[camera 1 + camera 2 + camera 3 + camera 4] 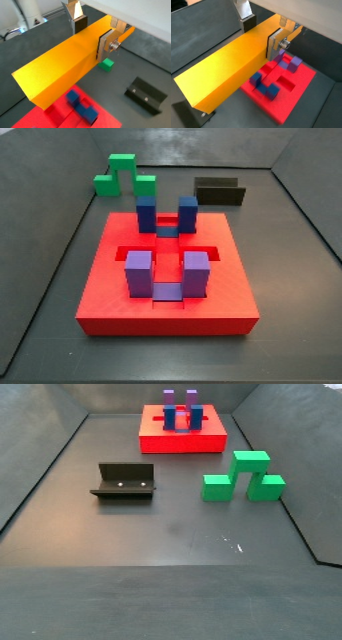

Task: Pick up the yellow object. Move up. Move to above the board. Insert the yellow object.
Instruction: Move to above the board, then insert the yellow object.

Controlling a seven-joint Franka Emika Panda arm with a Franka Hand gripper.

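In both wrist views my gripper [93, 36] [263, 35] is shut on the yellow object [60, 65] [228, 70]. It is a long yellow-orange bar, clamped across its width near its middle between the silver fingers [107, 46]. The bar hangs high above the floor. The red board [294, 92] with blue and purple posts lies below it, partly hidden under the bar, and its corner shows in a wrist view [47, 117]. Both side views show the board [167, 308] [181, 442]. Neither side view shows the gripper or the bar.
A green stepped block [241, 476] [123, 176] [105, 64] stands on the dark floor near the board. The black fixture [124, 482] [221, 190] [145, 94] stands apart from it. Grey walls enclose the floor.
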